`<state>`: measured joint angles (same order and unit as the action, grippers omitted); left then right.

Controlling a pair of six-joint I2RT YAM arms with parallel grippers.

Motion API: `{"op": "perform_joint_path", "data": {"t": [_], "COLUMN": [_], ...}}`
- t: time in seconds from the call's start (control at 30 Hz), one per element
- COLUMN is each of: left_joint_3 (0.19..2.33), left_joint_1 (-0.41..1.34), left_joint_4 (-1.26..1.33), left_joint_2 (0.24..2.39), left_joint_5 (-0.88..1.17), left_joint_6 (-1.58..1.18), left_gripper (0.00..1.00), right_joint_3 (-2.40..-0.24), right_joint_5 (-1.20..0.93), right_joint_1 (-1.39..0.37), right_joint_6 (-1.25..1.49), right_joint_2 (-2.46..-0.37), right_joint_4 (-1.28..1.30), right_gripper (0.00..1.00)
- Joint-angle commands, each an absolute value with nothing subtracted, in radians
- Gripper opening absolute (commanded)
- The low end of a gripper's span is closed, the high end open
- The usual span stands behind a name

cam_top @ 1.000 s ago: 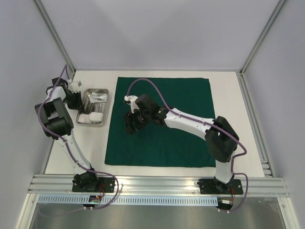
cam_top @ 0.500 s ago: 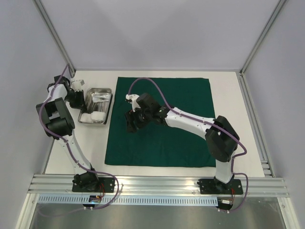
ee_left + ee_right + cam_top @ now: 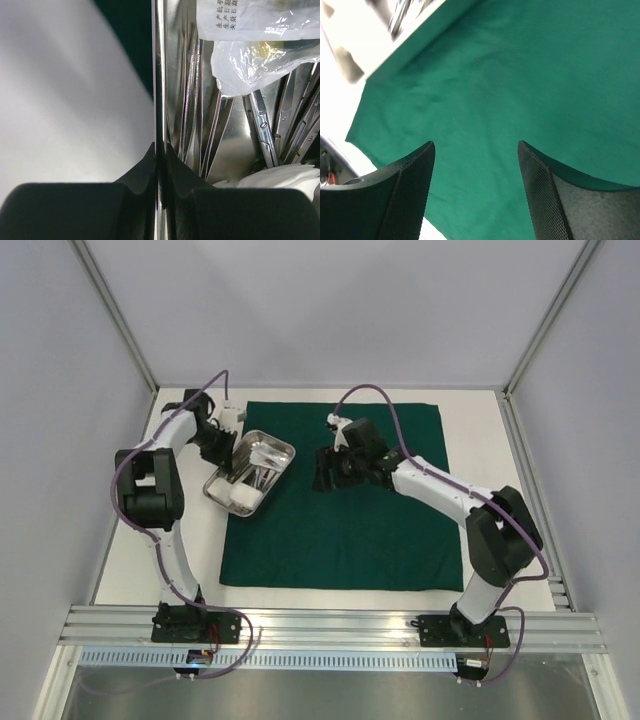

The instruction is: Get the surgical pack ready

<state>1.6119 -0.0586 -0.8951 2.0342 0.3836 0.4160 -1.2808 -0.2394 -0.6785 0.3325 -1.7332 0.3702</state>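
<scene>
The dark green cloth (image 3: 340,510) lies spread flat on the white table. The shiny steel tray (image 3: 274,441) sits at an angle over the cloth's left edge and holds slim metal instruments (image 3: 258,473), white gauze (image 3: 243,498) and a clear plastic packet (image 3: 267,452). My left gripper (image 3: 230,446) is shut on the tray's rim (image 3: 159,75), one finger on each side. The left wrist view shows instruments (image 3: 210,130), packet (image 3: 250,45) and gauze (image 3: 280,175) inside. My right gripper (image 3: 322,473) hangs open over the cloth (image 3: 520,75) just right of the tray, with nothing between its fingers.
White table (image 3: 180,540) shows to the left of the cloth and in a strip on the right (image 3: 490,490). Grey enclosure walls and metal posts (image 3: 120,320) ring the table. The arm bases sit on the rail (image 3: 330,625) at the near edge.
My left gripper has carried the tray from the bare table on the left to the right, onto the cloth's left edge, turning it. My right gripper has drawn back to the right, still open.
</scene>
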Motion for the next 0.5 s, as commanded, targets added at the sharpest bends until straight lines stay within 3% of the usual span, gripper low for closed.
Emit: {"op": "perform_joint_path", "data": {"t": [0.0,0.27,0.47], "left_joint_3": [1.592,1.506,1.493], "left_joint_1": [0.032,0.253,0.364], "left_joint_4": [-0.933,-0.927,-0.911], "left_joint_2": [1.962,1.971,1.983], "left_joint_5": [0.442,0.411,0.402], "left_joint_6": [0.478,0.617,0.658], "left_gripper": [0.00,0.00,0.00], "right_joint_3": [-1.236,-1.200,-1.184], "right_joint_5": [-0.203,-0.173,-0.218], "right_joint_1": [-0.632,-0.601,-0.589], "right_joint_6": [0.364,0.354,0.388], "right_joint_2": [-1.646,-1.624,-1.675], "right_joint_4": [0.371,0.373,0.322], "right_gripper": [0.69,0.68,0.60]}}
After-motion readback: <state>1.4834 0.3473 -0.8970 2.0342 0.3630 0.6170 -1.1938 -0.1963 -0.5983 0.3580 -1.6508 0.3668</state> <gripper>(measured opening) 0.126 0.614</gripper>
